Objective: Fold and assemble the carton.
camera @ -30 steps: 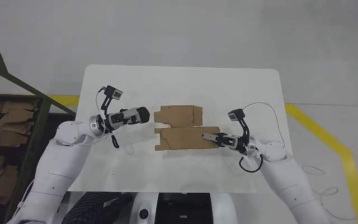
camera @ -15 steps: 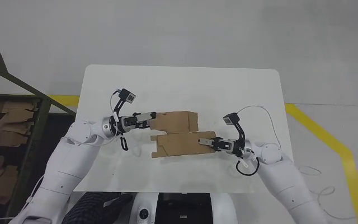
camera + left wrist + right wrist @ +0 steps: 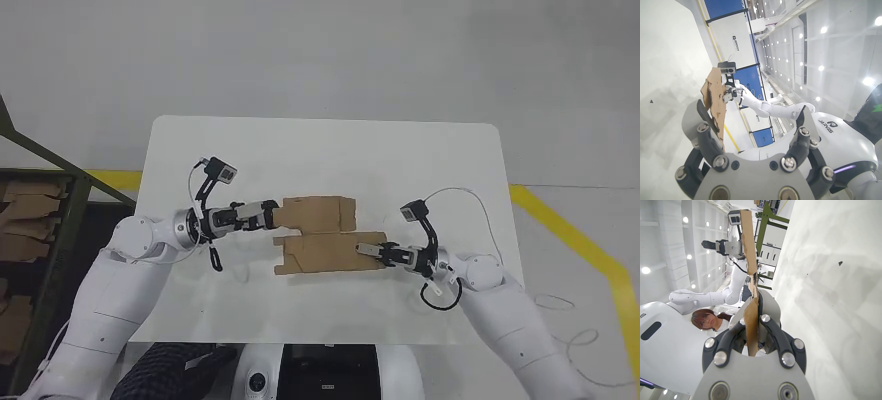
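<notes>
- Carton (image 3: 320,232): brown corrugated cardboard, a flattened blank of two long panels side by side, with notched flaps at its left end.
- It sits over the middle of the white surface (image 3: 440,160), its right edge pinched in the right claw (image 3: 363,249).
</notes>
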You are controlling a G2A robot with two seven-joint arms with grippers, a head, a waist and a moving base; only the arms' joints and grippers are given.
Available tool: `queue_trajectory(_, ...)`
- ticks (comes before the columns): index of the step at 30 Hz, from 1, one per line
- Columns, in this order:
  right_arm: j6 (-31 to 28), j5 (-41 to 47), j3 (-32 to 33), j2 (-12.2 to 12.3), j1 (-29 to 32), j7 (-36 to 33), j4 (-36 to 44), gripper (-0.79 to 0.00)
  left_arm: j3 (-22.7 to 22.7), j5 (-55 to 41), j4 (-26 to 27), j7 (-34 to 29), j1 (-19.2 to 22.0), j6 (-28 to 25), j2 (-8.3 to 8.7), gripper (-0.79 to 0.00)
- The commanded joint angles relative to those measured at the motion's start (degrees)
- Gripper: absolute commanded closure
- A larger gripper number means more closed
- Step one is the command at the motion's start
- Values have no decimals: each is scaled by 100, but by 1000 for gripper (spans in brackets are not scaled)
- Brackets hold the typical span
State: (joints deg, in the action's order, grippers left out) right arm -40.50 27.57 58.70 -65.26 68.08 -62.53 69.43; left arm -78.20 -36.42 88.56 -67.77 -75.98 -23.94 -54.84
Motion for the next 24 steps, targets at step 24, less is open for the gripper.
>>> queue_trajectory(24,40,-412,-105,11,-16,102,193,0,215,243,-77,81,210,130,-62,-785)
